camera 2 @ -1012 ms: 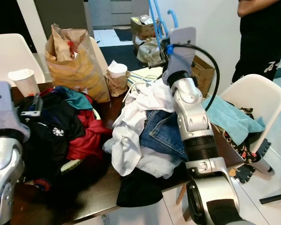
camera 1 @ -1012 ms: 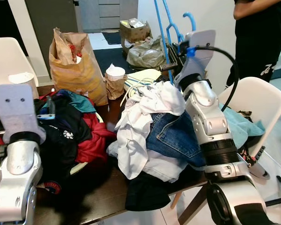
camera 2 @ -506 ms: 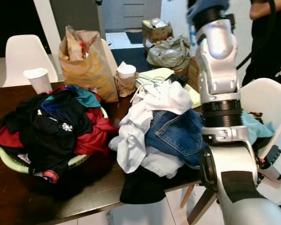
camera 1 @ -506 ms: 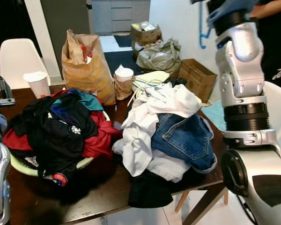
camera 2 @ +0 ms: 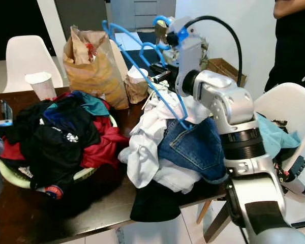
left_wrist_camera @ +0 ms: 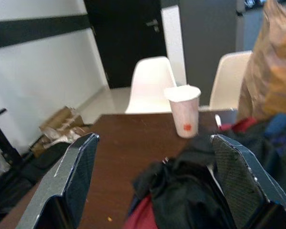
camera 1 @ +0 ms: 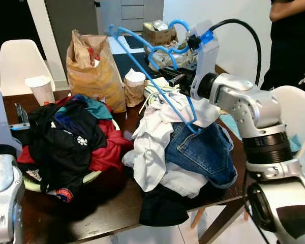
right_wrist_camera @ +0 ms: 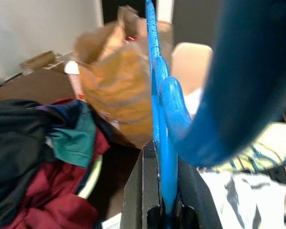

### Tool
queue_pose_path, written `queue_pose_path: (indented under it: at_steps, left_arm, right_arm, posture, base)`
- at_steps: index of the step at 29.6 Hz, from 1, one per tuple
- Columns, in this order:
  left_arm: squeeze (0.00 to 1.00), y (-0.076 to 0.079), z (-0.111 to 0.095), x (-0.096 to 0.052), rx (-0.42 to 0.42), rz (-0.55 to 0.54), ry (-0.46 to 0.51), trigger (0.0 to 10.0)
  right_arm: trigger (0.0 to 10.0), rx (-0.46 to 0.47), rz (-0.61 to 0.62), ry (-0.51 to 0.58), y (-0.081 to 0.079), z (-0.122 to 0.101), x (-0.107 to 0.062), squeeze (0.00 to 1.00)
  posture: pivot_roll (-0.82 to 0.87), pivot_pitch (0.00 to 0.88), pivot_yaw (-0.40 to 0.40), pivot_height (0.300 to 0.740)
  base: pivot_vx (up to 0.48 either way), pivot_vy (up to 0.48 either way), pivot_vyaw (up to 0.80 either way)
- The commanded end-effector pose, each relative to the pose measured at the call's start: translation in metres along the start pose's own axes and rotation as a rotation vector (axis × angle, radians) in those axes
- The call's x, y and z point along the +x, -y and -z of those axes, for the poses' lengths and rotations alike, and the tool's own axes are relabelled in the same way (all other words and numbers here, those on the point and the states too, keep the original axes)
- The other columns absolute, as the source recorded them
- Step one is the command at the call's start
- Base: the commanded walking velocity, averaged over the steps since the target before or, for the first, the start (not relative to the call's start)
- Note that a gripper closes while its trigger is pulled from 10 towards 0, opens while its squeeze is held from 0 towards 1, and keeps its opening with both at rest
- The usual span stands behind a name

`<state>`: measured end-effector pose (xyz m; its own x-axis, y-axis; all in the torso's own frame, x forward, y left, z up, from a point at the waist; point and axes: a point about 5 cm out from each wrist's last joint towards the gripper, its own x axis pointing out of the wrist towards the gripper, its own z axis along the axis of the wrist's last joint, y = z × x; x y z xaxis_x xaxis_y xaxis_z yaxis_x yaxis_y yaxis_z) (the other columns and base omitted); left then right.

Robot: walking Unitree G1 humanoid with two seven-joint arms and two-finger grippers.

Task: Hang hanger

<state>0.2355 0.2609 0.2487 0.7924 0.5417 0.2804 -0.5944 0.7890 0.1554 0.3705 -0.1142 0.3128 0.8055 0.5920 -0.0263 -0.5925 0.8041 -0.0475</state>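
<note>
Blue hanger (camera 1: 157, 76) is riding at upper centre, clamped in the right hand (camera 1: 179, 79) above the clothes pile (camera 1: 178, 137); its low tip risks snagging the denim. Left hand (left_wrist_camera: 152, 191), fingers apart, is idling at lower left.

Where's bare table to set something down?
Bare table shows along the near edge, in front of the dark and red clothes pile and the white and denim pile. A second patch lies at the far left corner, around the paper cup. The middle is crowded: both piles, brown bag. Right gripper holds the blue hanger above.
</note>
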Motion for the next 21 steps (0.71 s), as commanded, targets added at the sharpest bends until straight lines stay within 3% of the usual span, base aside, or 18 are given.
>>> queue_pose_path:
  at_steps: [1, 4, 6, 15, 21]
  left_arm:
    - [0.0, 0.006, 0.001, -0.001, -0.02, 0.05, 0.006, 10.0]
    - [0.0, 0.024, -0.011, -0.004, 0.038, 0.209, 0.109, 10.0]
    - [0.0, 0.027, -0.012, -0.005, 0.052, 0.236, 0.118, 10.0]
    - [0.0, 0.036, 0.002, -0.009, -0.011, 0.31, 0.045, 10.0]
    - [0.0, 0.042, 0.015, -0.018, 0.021, 0.352, 0.012, 10.0]
  right_arm:
    - [10.0, 0.047, 0.047, -0.031, 0.005, 0.013, 0.002, 0.0]
    - [10.0, 0.132, 0.095, -0.08, 0.001, 0.035, 0.003, 0.0]
    - [10.0, 0.147, 0.093, -0.09, -0.002, 0.037, 0.002, 0.0]
    - [10.0, 0.166, 0.067, -0.075, -0.012, 0.037, 0.003, 0.0]
    - [10.0, 0.161, 0.043, -0.058, -0.02, 0.035, 0.007, 0.0]
  posture:
    - [0.02, 0.052, -0.025, 0.736]
    - [0.02, 0.056, -0.022, 0.736]
    - [0.02, 0.056, -0.021, 0.736]
    - [0.02, 0.063, -0.017, 0.736]
    - [0.03, 0.068, -0.018, 0.736]
  base:
    - [0.0, 0.0, 0.0]
    - [0.0, 0.0, 0.0]
    - [0.0, 0.0, 0.0]
    - [0.0, 0.0, 0.0]
    - [0.0, 0.0, 0.0]
